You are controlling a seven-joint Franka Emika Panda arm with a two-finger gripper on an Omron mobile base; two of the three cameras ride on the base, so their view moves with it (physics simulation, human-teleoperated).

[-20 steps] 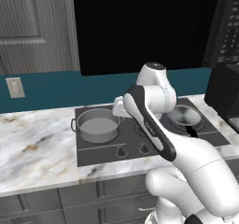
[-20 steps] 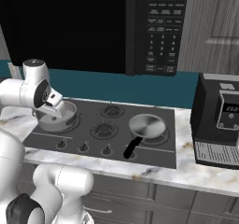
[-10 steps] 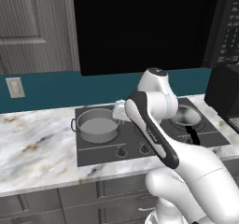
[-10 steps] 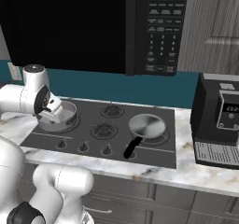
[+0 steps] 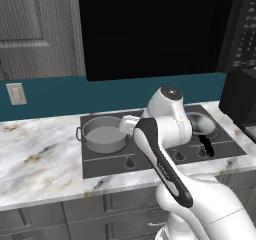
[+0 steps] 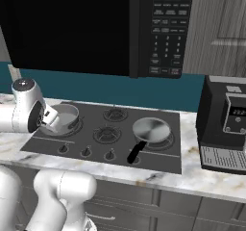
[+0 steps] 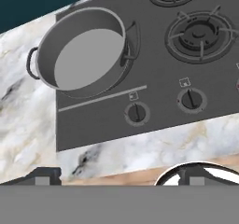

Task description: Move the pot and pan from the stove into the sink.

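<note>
- The pot (image 7: 84, 50) sits on the stove's (image 7: 154, 101) far-left burner, empty.
- The gripper (image 6: 48, 121) hangs just beside it, jaws wide, holding nothing.
- Best grab looks like one loop handle (image 7: 132, 41), though I can't see the fingers well.
- Lift it straight up.

Pot (image 5: 104, 135) on stove (image 5: 150, 156) left, pan (image 6: 151, 130) on its right

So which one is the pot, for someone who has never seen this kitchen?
Find the dark stove set in the marble counter, below the black microwave. The pot sits on its far-left burner. Unlike the shallow long-handled pan on the right, it is deep, straight-walled, with two small loop handles.
</note>
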